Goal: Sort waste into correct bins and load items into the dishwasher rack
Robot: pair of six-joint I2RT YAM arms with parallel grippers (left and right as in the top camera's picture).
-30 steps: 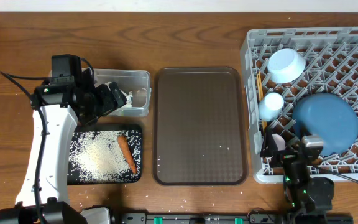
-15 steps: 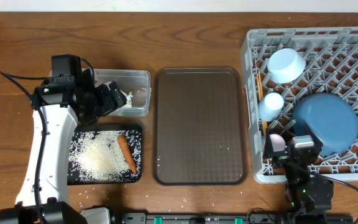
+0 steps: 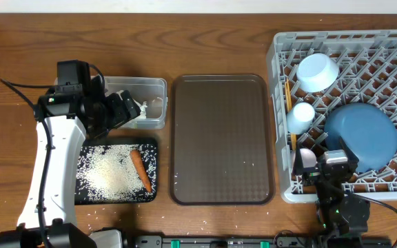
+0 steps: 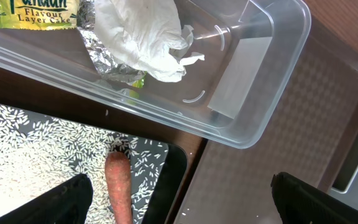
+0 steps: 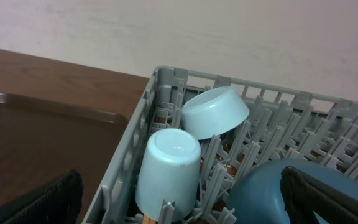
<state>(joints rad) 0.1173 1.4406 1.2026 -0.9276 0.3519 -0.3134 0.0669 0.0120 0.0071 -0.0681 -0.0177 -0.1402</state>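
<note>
**Sup:** Waste status?

**Op:** All pos. given vs the brown tray (image 3: 220,138). Clear tub (image 3: 154,83) sits just L of its far-L corner. On my L wrist cam I see the tissue (image 4: 145,37) and wrapper (image 4: 36,12) inside it, w/ the tissue lying partly over the wrapper's foil. Black tray (image 3: 156,194) is just L of the brown tray's near-L side. Rice (image 3: 102,176) is spread across it. The carrot (image 3: 140,171) lies on the rice, at the end closest to the brown tray. I also see a few white specks on the brown tray itself; they look like stray grains, can't confirm.

**Sup:** Dishes?

**Op:** Rack (image 3: 278,103) is just R of the brown tray, almost touching. Bowl (image 3: 318,71) sits tilted on the pegs in the far part, near the rack wall that faces the brown tray. Lt-blue cup (image 3: 300,117) is base-up by that same wall, towards the near side from the bowl. Plate (image 3: 361,136) rests on the pegs further R. A thin wood strip along that wall looks like the chopsticks (image 3: 289,93), mostly hidden.

**Sup:** Grippers?

**Op:** L gripper (image 3: 126,109) hangs over the tub, L of the brown tray, w/ fingers spread wide and nothing btwn them. R gripper (image 3: 322,164) is at the rack's near edge, R of the brown tray's near-R corner. Its fingers are wide apart too, and it holds nothing.
</note>
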